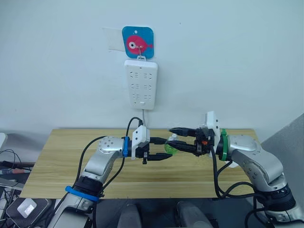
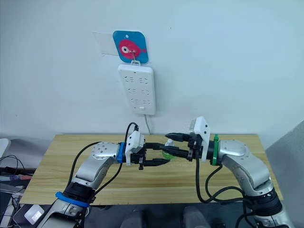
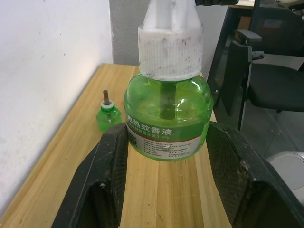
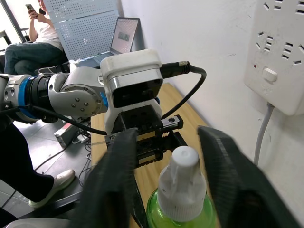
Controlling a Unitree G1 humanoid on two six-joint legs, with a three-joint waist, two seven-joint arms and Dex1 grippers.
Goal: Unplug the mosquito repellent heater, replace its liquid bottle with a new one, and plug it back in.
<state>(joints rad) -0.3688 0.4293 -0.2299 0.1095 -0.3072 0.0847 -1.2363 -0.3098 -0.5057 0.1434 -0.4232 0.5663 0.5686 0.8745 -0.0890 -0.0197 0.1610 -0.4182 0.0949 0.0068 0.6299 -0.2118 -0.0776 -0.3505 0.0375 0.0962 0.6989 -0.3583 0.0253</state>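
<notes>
Left eye view: both arms reach in toward each other above the middle of the tabletop (image 1: 61, 161), forearms roughly level. The left gripper (image 1: 161, 149) and the right gripper (image 1: 178, 138) meet fingertip to fingertip around a green bottle (image 1: 167, 147) held in the air between them.

Left wrist view: the bottle (image 3: 166, 118) sits between the left fingers (image 3: 107, 180); the pads flank its lower body closely, contact not certain. It has a white ribbed cap (image 3: 169, 52) with a white tapered top, and a label with printed text.

Right wrist view: the right fingers (image 4: 118, 180) stand spread on either side of the bottle's white top (image 4: 183, 183), not touching it.

Bottles counted: two. The second, a small green bottle (image 3: 108, 114) with an uncovered brown wick, stands upright on the tabletop near its back edge by the wall.

One white power strip (image 1: 140, 84) hangs on the wall under a blue fish sign (image 1: 138, 42), cord dropping toward the table. A seated person (image 4: 35, 40) and a laptop (image 4: 122, 33) are in the background. The heater cannot be made out.
</notes>
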